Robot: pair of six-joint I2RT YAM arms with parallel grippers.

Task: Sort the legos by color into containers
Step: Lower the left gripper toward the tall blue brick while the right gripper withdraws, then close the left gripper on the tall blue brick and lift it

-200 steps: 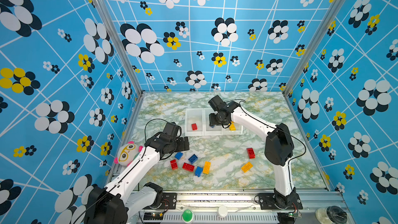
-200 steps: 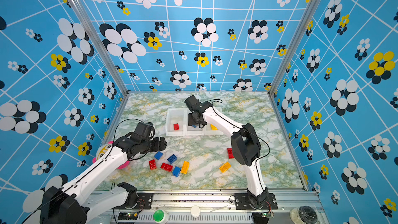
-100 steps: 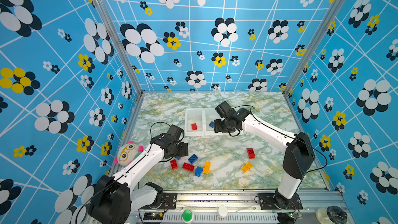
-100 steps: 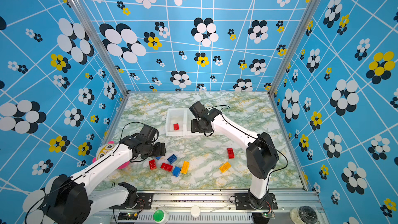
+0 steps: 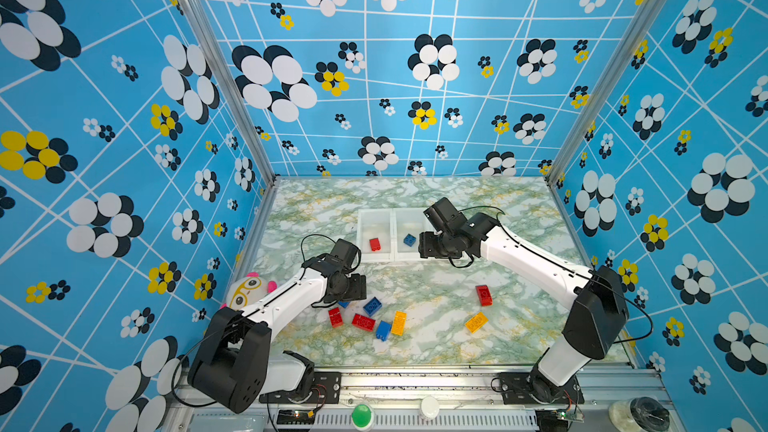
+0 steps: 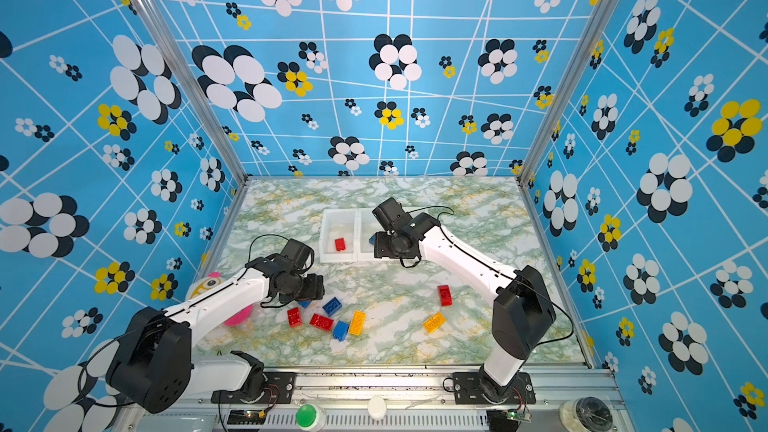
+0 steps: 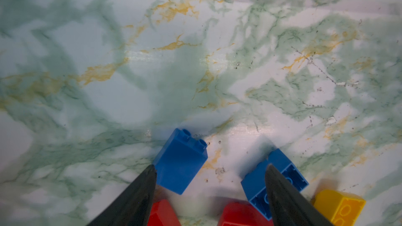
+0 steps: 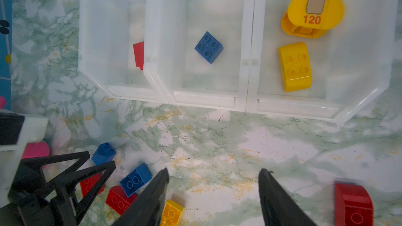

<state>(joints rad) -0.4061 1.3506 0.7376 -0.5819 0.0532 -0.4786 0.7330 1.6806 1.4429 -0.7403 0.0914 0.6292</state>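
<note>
Left gripper (image 7: 210, 166) jaws spread astride blue brick (image 7: 180, 161) among legos (image 5: 363, 322) near worktop front edge; right gripper (image 8: 213, 171) jaws spread, empty, by containers (image 8: 204, 102). Risk: closing jaws drag neighbouring blue brick (image 7: 254, 185).

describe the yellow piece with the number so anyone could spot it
Find the three joined white bins on the marble table. In the end bin holding only yellow, it is the rounded piece; unlike the studded yellow brick beside it, it bears a red 120.
</note>
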